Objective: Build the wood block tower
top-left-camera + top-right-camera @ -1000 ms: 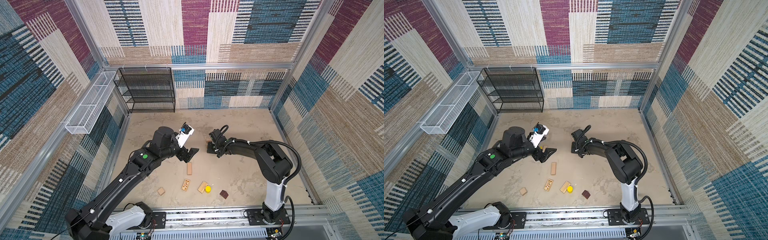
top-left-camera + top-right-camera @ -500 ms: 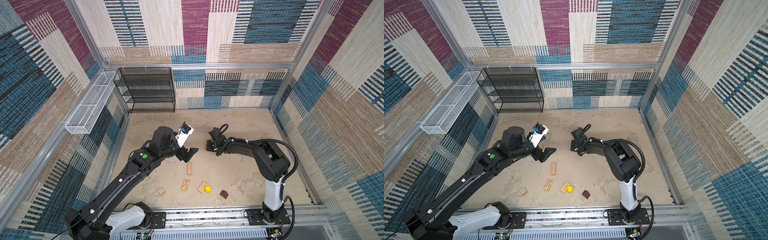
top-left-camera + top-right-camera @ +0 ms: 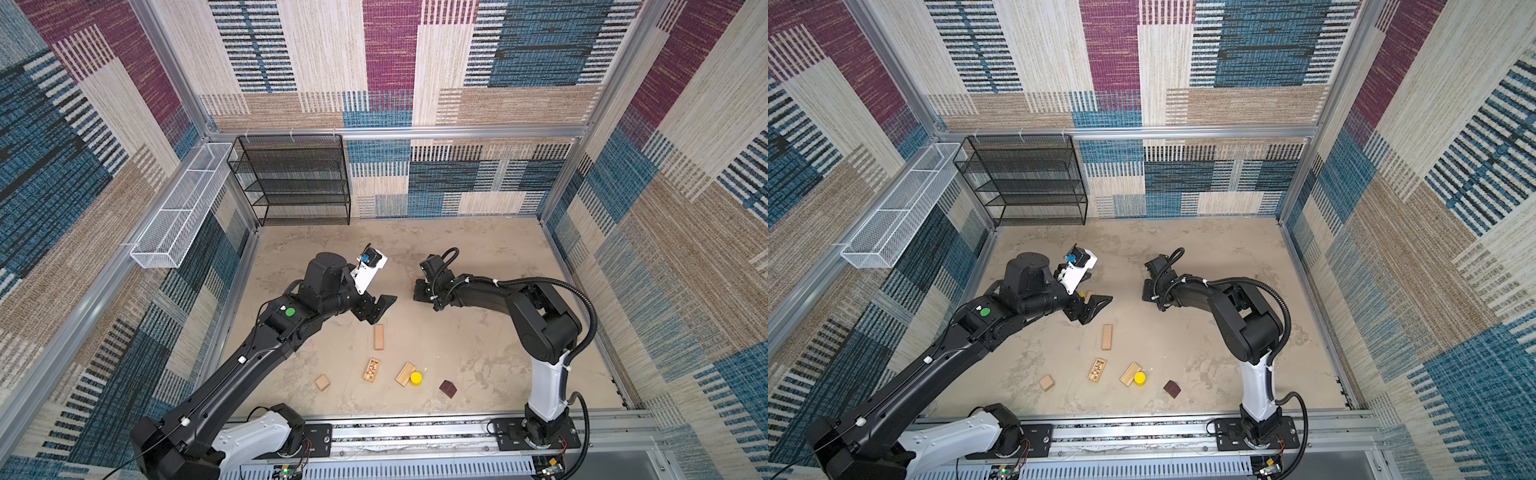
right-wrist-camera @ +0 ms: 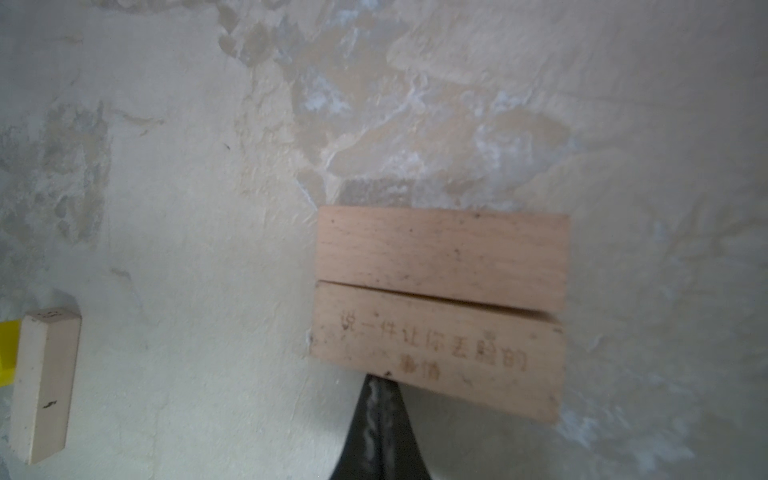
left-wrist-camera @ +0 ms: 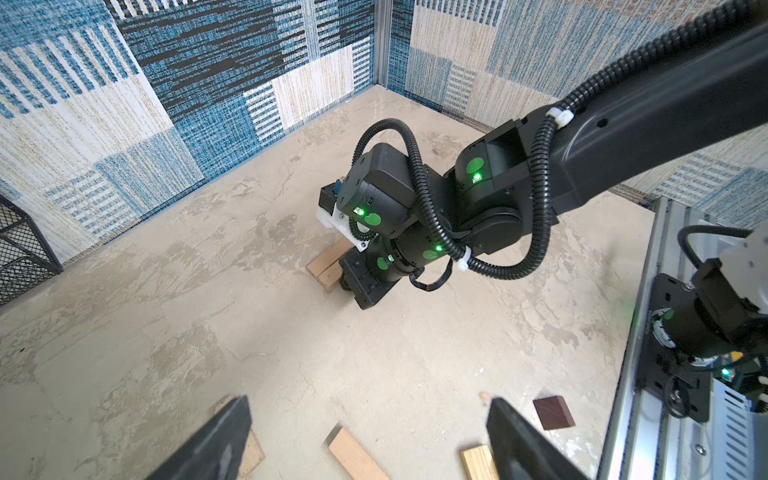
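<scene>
Tower (image 4: 440, 257) is two planks lying flat, side by side, on the floor (image 3: 478, 257). Right gripper (image 4: 379, 395), shut and empty, touches the printed one's long edge. Left gripper (image 3: 380, 309), spread wide, hangs nearer the loose plank (image 3: 378, 337), just railward of it, long axis running rail (image 3: 415, 430) to back wall (image 3: 457, 183).

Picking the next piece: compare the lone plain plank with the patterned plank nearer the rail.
The plain plank has a bare top; the patterned plank carries printed marks. In both top views the plain plank runs vertically, the patterned plank slightly angled. Both are pale wood, lying flat, untouched.
</scene>
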